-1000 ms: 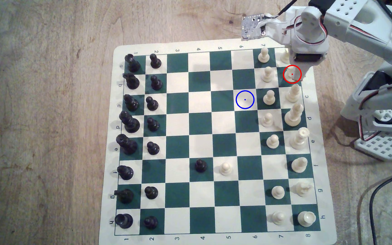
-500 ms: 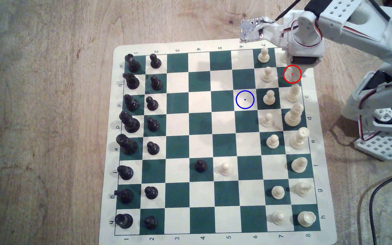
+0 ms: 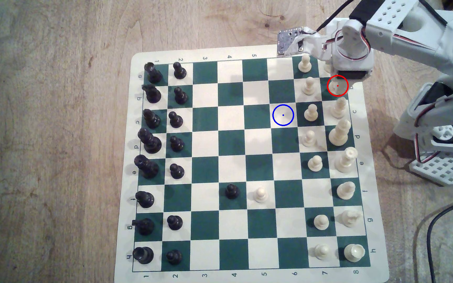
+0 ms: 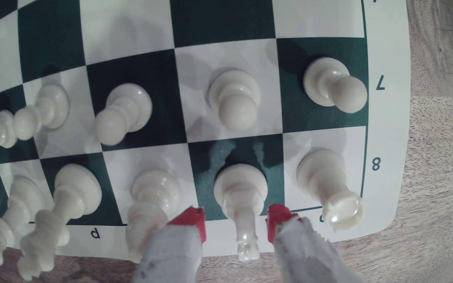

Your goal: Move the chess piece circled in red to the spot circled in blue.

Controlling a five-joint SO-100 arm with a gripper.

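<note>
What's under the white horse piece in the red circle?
The knight stands on a dark green square of the board. The open pincer straddles it. Its round base covers the square's middle.

Board (image 3: 258, 168) green-and-cream checks; knight (image 4: 240, 196) cream-white; claw (image 4: 236, 223) red-tipped, grey-white; blue-ringed square (image 3: 283, 115) cream.

White 3D-printed arm (image 3: 399, 35) reaching in from the exterior view's right, wrist bent steeply down over the far right corner of the green-and-cream chessboard (image 3: 247, 163). Small circuit board on the wrist, looped red-and-white wiring alongside. Gripper (image 4: 235, 215) parted, red-tipped grey fingers (image 4: 192, 217) one on each side of the cream-white knight (image 4: 243, 196), gaps visible, no contact seen.
</note>
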